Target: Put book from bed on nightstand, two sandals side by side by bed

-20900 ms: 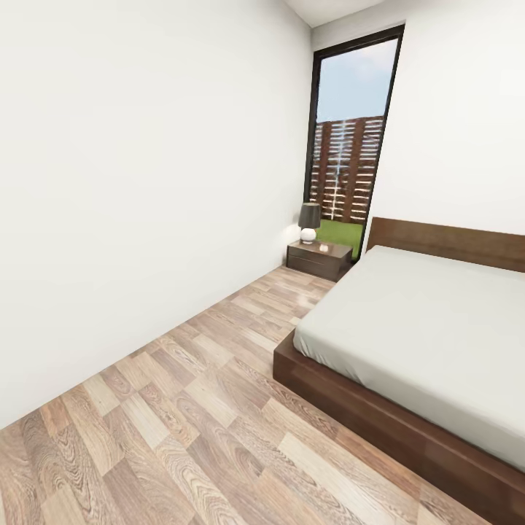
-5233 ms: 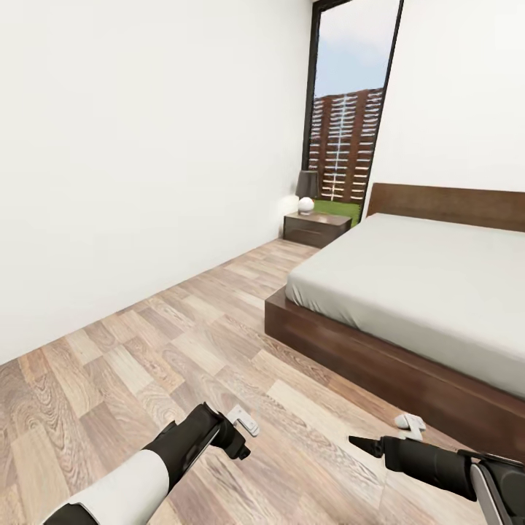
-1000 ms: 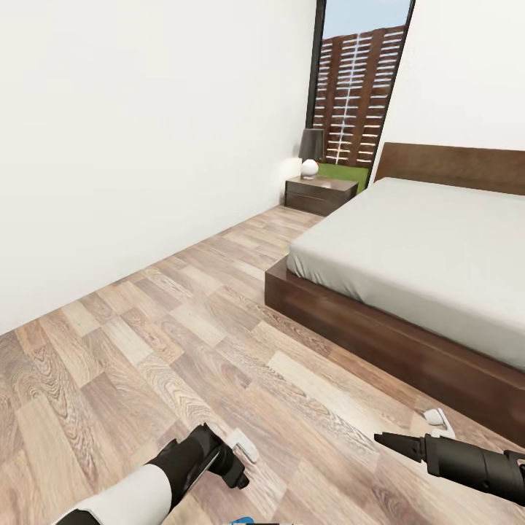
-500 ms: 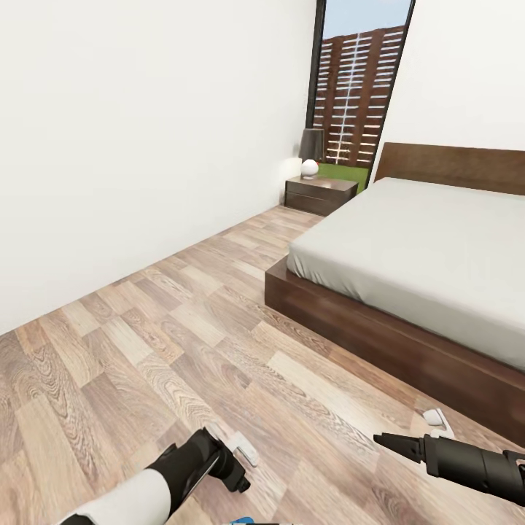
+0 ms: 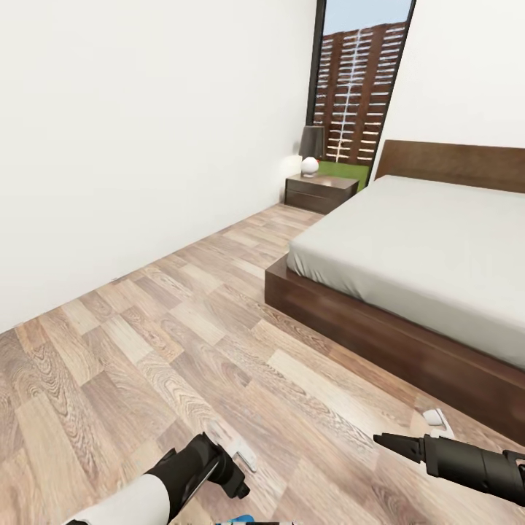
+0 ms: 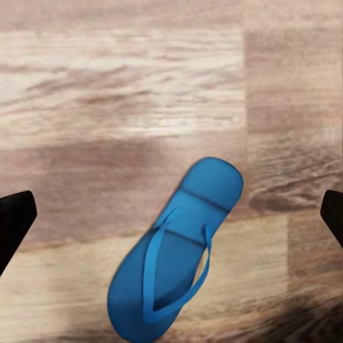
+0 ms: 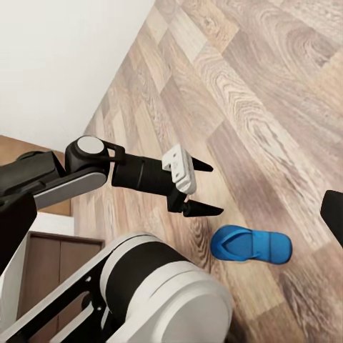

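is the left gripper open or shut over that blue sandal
Open. In the right wrist view the left gripper has its fingers spread above the sandal, which lies strap-up on the floor, untouched.

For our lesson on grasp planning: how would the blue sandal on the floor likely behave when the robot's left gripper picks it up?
The blue sandal looks thin and flat, so it is probably light and may bend or droop if pinched at one end. Lying flat on the wood floor, it seems unlikely to roll. Its thin toe straps look soft. The left gripper is open above it.

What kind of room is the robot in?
A bedroom, it seems: a big dark-brown wooden bed with a grey mattress, a low brown nightstand carrying a small lamp, and a wood-plank floor.
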### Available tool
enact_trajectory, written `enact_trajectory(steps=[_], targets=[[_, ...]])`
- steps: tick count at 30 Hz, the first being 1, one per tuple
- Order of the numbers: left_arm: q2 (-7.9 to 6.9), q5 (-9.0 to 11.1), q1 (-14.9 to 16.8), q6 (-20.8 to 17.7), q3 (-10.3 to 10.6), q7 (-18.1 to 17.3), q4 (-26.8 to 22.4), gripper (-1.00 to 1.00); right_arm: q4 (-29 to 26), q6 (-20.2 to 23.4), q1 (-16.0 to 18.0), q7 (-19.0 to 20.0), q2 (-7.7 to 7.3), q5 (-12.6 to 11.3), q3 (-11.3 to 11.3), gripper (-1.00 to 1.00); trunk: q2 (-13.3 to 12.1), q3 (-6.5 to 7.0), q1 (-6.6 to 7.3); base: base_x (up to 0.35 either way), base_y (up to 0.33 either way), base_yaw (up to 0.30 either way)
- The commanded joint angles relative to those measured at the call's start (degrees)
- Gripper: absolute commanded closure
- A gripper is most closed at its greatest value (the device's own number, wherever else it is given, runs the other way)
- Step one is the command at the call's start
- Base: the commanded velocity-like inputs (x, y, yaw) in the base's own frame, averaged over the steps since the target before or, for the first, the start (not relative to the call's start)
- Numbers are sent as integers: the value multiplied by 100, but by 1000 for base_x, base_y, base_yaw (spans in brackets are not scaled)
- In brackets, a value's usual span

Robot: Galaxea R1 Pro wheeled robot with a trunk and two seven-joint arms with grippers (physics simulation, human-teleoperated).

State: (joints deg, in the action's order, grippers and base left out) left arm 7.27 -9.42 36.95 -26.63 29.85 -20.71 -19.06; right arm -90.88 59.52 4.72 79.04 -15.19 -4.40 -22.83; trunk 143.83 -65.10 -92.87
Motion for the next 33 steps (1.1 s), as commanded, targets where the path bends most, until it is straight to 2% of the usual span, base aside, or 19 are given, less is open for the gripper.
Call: enact_trajectory(steps=[1,22,33], targets=[[0,-60,0,-18,-5,-35,-10,-100,0,48,2,6,-1,-17,-2,-100,4,-28,-1,0,0,0],[2,-62,-4,-11,-5,-25,-17,-100,0,48,2,6,-1,-17,-2,-100,32,-493,-55,0,0,0],[2,-67,-3,-9,1,-24,-19,-100,0,48,2,6,1,-17,5,-100,32,-493,-55,0,0,0]])
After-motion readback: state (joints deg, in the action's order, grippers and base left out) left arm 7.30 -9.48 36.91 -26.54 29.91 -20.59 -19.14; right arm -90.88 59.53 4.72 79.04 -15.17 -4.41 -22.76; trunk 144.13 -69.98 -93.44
